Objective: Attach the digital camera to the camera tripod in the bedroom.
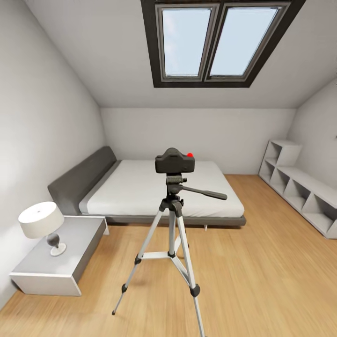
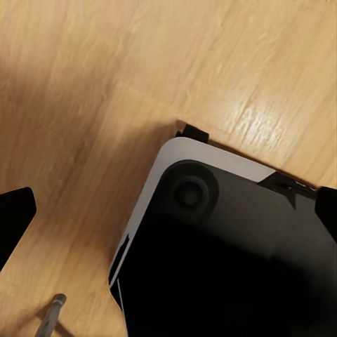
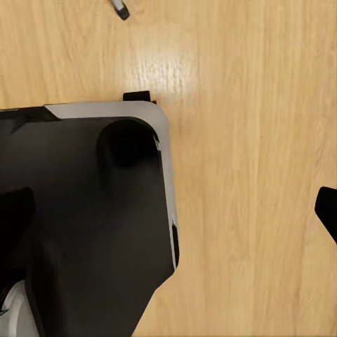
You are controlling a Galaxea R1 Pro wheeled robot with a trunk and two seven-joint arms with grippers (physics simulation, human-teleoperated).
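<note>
Digital camera [image 1: 175, 162] seated on the camera tripod [image 1: 171, 234], centre of the head view.

The tripod stands on the light wood floor [image 1: 262, 281] before the grey bed [image 1: 154, 187]; a lamp [image 1: 43, 224] sits on the nightstand [image 1: 56, 257] at lower left, skylight [image 1: 220, 40] above. Both wrist views look down at floor and the robot's dark base [image 2: 225, 260]; each pair of jaws stands wide apart, holding nothing.

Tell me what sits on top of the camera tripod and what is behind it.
The digital camera sits on the camera tripod, on its black pan head. Behind stands the grey low bed; the camera and head cover part of the mattress. The joint between camera and head is too small to judge.
</note>
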